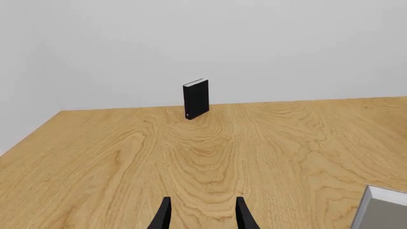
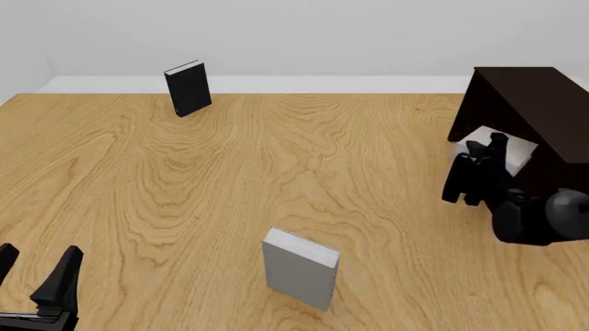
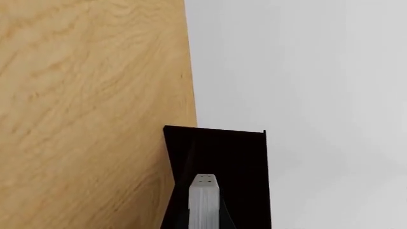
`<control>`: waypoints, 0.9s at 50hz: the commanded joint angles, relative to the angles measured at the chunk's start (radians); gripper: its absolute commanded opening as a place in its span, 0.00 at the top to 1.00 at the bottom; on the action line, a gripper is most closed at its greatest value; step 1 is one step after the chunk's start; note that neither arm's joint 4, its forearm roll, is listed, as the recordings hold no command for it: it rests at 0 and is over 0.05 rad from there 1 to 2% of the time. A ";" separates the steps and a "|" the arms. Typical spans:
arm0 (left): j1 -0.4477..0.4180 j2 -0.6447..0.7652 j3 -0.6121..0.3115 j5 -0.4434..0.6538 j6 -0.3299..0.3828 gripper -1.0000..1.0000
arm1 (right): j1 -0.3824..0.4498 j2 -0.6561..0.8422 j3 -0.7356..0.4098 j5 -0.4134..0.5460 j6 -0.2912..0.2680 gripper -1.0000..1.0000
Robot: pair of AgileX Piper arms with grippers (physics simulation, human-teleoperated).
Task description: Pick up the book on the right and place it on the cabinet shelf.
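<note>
At the right edge of the counter point(image 2: 276, 179), the dark brown cabinet point(image 2: 534, 103) stands with its open recess, the shelf point(image 2: 543, 155), facing toward the middle of the counter. The right hand point(image 2: 474, 181) is at the mouth of that recess, clamped on the light grey book point(image 2: 501, 148). In the front view the book's pale end shows just inside the opening, above and beyond the black fingers point(image 2: 456, 183). Whether the book already rests on the shelf floor or hangs a little above it cannot be told from here.

The right wrist view looks along the book point(image 3: 203, 202): its white page edge runs straight ahead between the two fingers, with the dark cabinet point(image 3: 239, 162) filling the space behind and around it.

Near the front middle of the counter a second grey book point(image 2: 299, 269) stands upright, broader in look, its white pages on top. The same book shows at the corner of the left wrist view point(image 1: 381, 210). Far back on the left a black book point(image 2: 189, 88) stands upright, close to the wall; the left wrist camera points straight at it point(image 1: 196, 99).

The left hand point(image 2: 37, 276) sits low at the near left corner, well apart from every book. Its fingers point(image 1: 245, 214) are spread with only bare wood between them, holding nothing.
</note>
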 commanded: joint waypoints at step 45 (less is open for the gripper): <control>0.000 0.012 0.000 -0.009 0.007 0.00 | -0.026 0.115 -0.157 0.018 -0.030 1.00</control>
